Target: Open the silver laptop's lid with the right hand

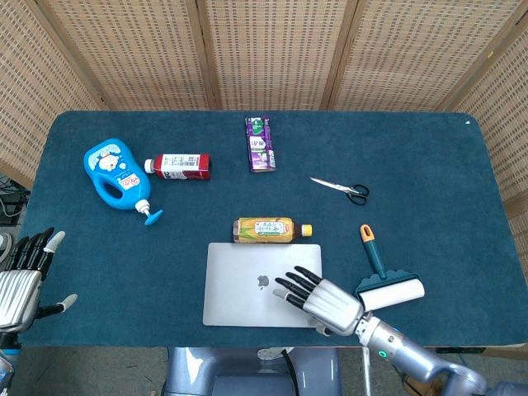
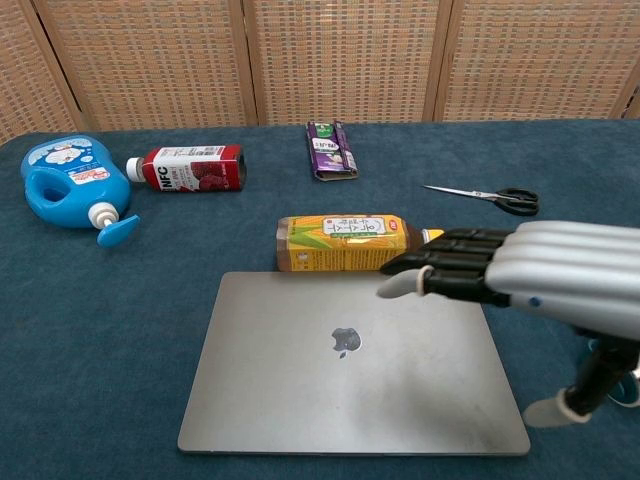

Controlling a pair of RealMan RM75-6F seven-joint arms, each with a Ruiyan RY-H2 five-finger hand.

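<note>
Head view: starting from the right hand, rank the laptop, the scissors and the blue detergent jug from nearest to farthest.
From the right hand:
1. Laptop: directly under its fingers, at the table's near edge.
2. Scissors: farther back, slightly to the right.
3. Blue detergent jug: far back-left corner area, plainly the farthest.

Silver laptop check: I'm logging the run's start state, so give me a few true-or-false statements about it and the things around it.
1. The silver laptop has its lid raised. False: it lies closed and flat.
2. The right robot hand is over the laptop's right part, fingers extended. True.
3. The yellow tea bottle lies just beyond the laptop's far edge. True.
4. The scissors lie on the laptop. False: they lie on the table, well beyond it and slightly to the right.
5. The left robot hand holds something. False: it is empty at the table's left edge.
</note>
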